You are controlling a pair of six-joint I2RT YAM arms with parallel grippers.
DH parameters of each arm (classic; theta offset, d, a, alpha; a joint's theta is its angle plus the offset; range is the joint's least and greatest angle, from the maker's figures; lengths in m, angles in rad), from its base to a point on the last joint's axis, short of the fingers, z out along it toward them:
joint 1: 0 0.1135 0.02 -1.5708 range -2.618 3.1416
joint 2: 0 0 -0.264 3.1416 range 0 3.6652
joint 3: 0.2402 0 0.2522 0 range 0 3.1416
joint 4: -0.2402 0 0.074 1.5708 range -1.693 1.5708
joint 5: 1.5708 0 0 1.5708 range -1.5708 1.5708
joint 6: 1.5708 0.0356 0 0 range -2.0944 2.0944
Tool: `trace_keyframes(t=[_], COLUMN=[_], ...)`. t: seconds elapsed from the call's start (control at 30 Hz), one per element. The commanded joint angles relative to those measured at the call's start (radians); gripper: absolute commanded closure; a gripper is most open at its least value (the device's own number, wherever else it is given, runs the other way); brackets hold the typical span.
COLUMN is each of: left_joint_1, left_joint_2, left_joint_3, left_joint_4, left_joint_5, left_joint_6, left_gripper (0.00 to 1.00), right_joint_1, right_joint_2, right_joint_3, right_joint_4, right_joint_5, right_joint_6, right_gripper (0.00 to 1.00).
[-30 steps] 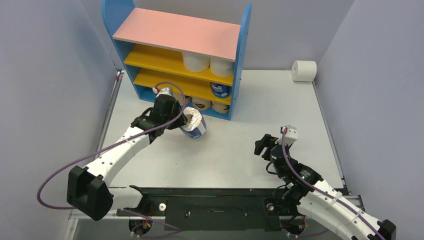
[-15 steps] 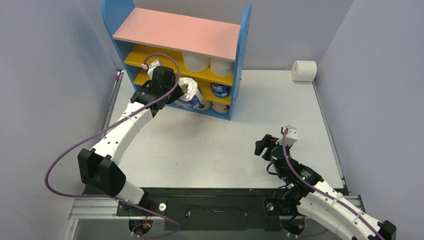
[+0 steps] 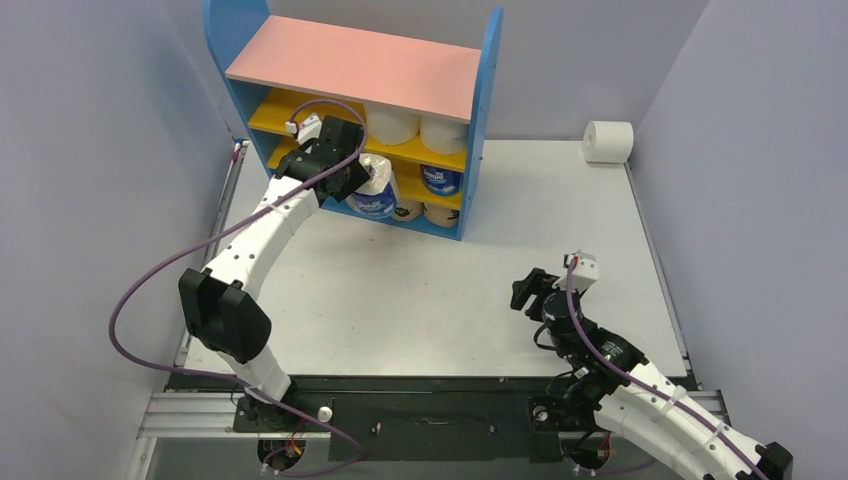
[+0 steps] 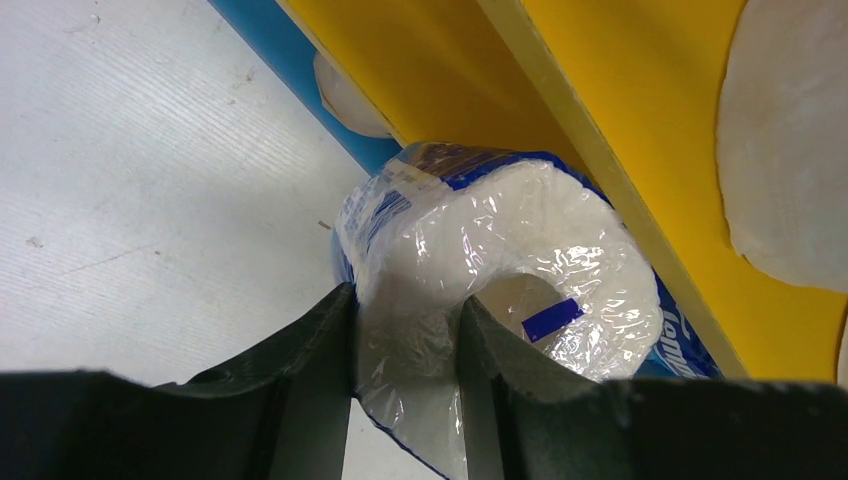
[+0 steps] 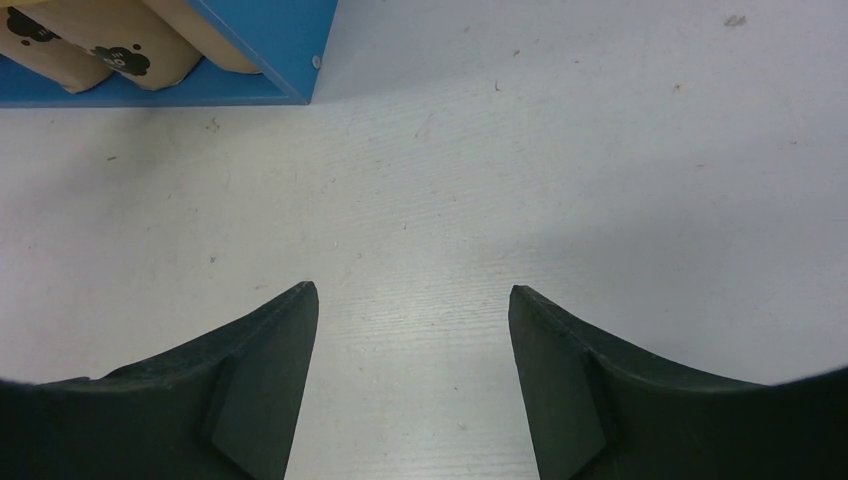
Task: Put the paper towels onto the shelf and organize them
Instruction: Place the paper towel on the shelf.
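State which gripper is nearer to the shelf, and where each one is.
Left. The left gripper, shut on a blue-wrapped roll, is right at the shelf's open front. The right gripper, open and empty, is over the table, well out from the shelf.

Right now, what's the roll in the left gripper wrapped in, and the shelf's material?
Wrapped roll: soft white paper under thin clear plastic film with blue print; it's glossy and crinkled where the left gripper pinches it. Shelf: rigid flat boards, matte painted pink, yellow, blue; probably wood or fibreboard.
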Motion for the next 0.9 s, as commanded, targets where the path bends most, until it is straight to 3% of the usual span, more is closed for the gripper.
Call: trace_keyframes(t=[0.0, 0.57, 0.87], left_joint_1=[0.003, -0.010, -0.026], left_joint_2=[0.026, 0.076, 0.062], left_joint_3=[0.086, 0.115, 0.071], left_joint_4=[-0.002, 0.053, 0.135], left_joint_5=[-0.021, 0.016, 0.036], left_joint_6=[-0.051, -0.099, -0.119], left_gripper=[0.82, 0.76, 0.66], right_joint_1=[-0.009, -0.011, -0.011], right_joint_2=[-0.013, -0.022, -0.019], right_joint_3=[-0.004, -0.008, -0.009], right_joint_4=[0.019, 0.016, 0.017], right_joint_5=[0.033, 0.041, 0.042], right_joint_6=[-0.006, -0.002, 0.000], right_gripper=[0.35, 0.35, 0.35])
